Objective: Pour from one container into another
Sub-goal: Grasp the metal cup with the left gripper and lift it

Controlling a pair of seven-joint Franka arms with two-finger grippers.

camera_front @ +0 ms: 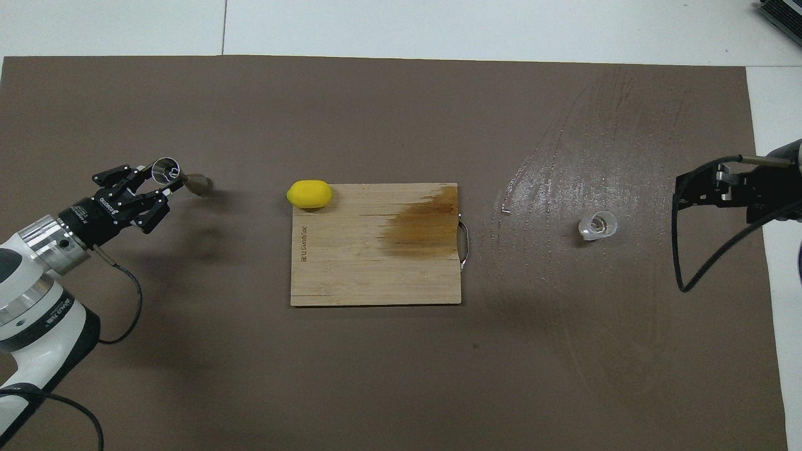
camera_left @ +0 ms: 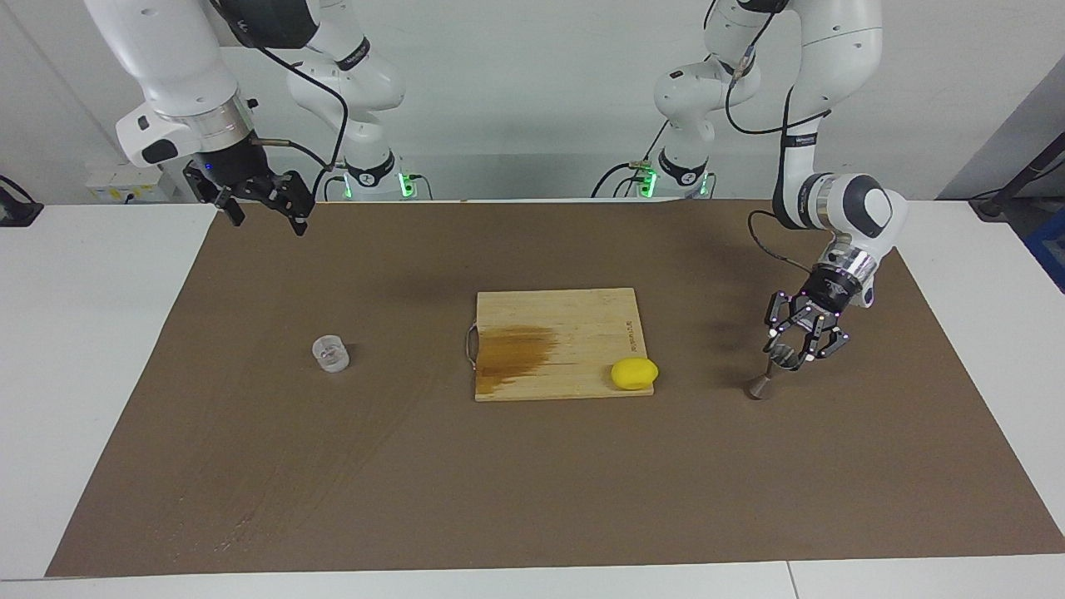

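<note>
The steel jigger (camera_left: 767,373) (camera_front: 182,179) is tilted, its upper cone between the fingers of my left gripper (camera_left: 785,355) (camera_front: 164,181), which is shut on it. Its lower cone sits at or just above the brown mat, toward the left arm's end of the table. The clear cup (camera_left: 331,353) (camera_front: 598,225) stands upright on the mat toward the right arm's end. My right gripper (camera_left: 265,213) (camera_front: 686,191) waits open and raised over the mat's right-hand end, well apart from the cup.
A wooden cutting board (camera_left: 557,316) (camera_front: 376,275) with a dark wet stain lies mid-table. A yellow lemon (camera_left: 634,373) (camera_front: 309,193) rests on its corner nearest the jigger. Wet streaks (camera_front: 595,144) mark the mat around the cup.
</note>
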